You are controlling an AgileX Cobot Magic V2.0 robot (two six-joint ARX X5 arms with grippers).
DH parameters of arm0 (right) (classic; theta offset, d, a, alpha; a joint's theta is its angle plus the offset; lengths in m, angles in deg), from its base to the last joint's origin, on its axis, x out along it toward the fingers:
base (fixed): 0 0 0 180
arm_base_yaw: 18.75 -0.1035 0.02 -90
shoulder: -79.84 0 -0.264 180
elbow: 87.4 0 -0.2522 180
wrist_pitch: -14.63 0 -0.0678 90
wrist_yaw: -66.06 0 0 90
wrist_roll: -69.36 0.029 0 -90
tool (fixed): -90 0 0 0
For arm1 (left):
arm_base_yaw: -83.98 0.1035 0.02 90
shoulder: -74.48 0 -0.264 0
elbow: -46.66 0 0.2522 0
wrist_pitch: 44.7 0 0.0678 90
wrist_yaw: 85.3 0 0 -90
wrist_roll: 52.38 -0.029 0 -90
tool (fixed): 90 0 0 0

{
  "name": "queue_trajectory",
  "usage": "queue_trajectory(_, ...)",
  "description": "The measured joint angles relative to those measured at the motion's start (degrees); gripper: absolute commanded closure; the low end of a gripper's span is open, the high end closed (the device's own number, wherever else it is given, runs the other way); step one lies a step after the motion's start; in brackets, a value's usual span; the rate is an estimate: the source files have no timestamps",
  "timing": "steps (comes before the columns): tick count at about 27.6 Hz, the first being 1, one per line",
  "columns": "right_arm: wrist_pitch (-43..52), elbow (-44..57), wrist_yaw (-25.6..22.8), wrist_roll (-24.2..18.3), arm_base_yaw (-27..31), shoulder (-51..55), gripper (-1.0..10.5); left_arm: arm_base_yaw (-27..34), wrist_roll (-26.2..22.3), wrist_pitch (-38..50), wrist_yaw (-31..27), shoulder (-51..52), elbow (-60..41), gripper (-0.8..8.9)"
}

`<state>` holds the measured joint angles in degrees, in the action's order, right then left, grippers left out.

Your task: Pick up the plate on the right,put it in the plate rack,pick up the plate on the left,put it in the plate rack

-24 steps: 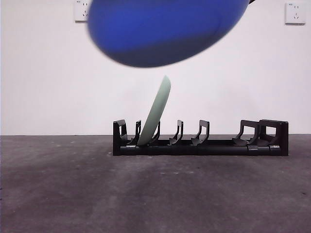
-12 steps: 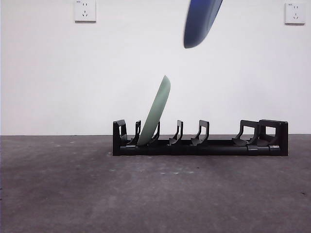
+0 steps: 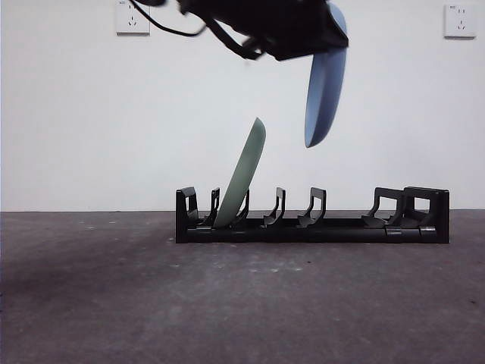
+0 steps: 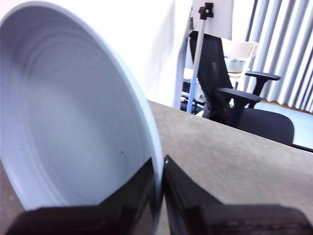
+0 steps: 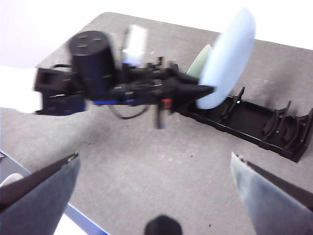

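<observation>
Two plates on show, both smooth, round and shallow. The blue plate (image 3: 326, 80) hangs in the air, pale blue w/ faint concentric rings across its matte inner face in the left wrist view (image 4: 73, 127). It's edge-on to the front camera, nearly upright, long axis top to bottom, top leaning slightly right. It sits above the plate rack (image 3: 312, 216), over the empty slots just right of the green plate (image 3: 242, 176), clear of both.

The left gripper (image 4: 160, 196) pinches that blue plate's rim, one black jaw each side of the thin edge. In the front view its dark arm (image 3: 265, 23) comes in from the top, cable trailing. The right wrist view catches the same arm (image 5: 122, 85), blurred, holding the plate (image 5: 227, 61) over the rack (image 5: 254, 122).

The green plate is pale sage, parked in a slot near the rack's left end, lower rim down in the rack, leaning right, long axis tilted off upright.

One rack: long, low, glossy black plastic, curved upright prongs in a row, blocky brackets at the right end, long axis running left-right across the table (image 3: 242, 303). Tabletop is dark grey, rough, speckled.

Right gripper (image 5: 156, 196) waits high above the table, jaws spread wide, nothing between them.

Two white wall sockets (image 3: 132, 17) on the plain wall behind.
</observation>
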<state>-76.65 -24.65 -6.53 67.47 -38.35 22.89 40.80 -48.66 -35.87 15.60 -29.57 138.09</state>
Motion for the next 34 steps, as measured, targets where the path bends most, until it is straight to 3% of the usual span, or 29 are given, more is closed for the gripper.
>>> queue_trajectory(3,0.0,0.0,0.0,0.1,0.0,-0.2,2.9,0.1,0.0,-1.4,-3.3,-3.8,4.3,8.22)
queue_trajectory(13,0.0,0.0,0.0,0.2,-0.1,0.1,2.9,2.7,0.5,-3.2,-3.5,-10.2,4.4,8.22)
queue_trajectory(34,0.0,0.0,0.2,0.2,-0.3,0.1,2.9,3.4,0.3,-4.3,-3.5,-13.4,4.4,8.13)
